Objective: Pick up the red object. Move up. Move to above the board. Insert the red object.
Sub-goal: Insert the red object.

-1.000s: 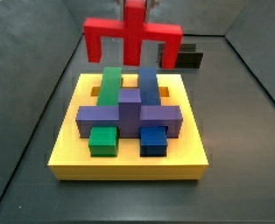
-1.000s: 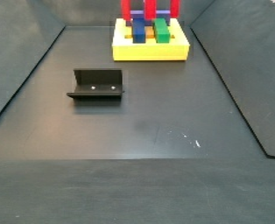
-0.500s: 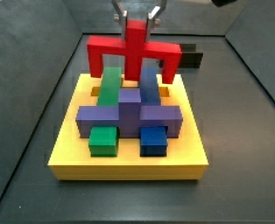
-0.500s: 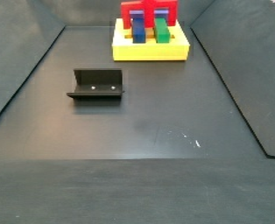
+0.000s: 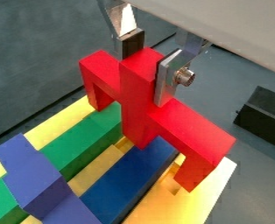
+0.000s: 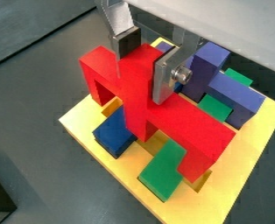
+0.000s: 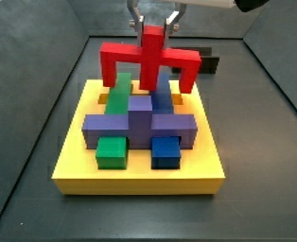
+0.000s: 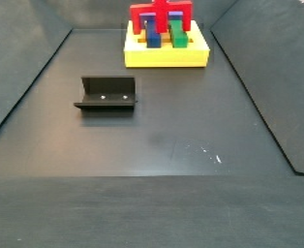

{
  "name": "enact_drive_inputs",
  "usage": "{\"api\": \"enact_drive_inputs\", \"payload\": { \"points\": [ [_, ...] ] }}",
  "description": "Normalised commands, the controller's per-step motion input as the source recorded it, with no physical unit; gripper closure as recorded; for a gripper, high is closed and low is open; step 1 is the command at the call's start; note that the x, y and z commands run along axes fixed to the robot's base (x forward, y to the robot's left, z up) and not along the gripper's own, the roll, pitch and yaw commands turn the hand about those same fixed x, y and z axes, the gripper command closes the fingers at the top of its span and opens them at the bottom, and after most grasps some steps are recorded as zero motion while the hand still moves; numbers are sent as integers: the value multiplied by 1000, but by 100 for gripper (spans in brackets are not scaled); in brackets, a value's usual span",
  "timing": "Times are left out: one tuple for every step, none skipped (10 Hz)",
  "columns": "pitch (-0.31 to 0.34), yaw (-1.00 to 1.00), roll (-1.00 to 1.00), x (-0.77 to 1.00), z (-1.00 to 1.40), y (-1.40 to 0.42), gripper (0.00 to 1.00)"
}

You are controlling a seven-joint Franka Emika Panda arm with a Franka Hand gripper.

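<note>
Currently the claw [image 5: 150,59] is clamped on the red object's [image 5: 146,109] central stem, legs pointing down, so it hangs square over the far end of the board [image 7: 138,177], seemingly lined up to straddle the bars below for insertion. Legs look just above or at the slab; contact unclear. Count on the board: one purple cross block [image 7: 140,125], one green [image 7: 111,150], one blue [image 7: 166,153]. One fixture [image 8: 106,94] sits well apart on the floor.

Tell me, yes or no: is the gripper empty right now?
No: the gripper above the board is shut on the red object, its silver fingers clamping the stem.
</note>
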Motion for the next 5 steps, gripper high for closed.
{"api": "enact_drive_inputs", "payload": {
  "points": [
    [10, 0, 0, 0, 83, 0, 100],
    [7, 11, -10, 0, 60, 0, 100],
    [0, 11, -79, 71, 0, 0, 100],
    [0, 0, -76, 0, 60, 23, 100],
    [-20, 0, -101, -171, 137, 77, 100]
  ]
}}
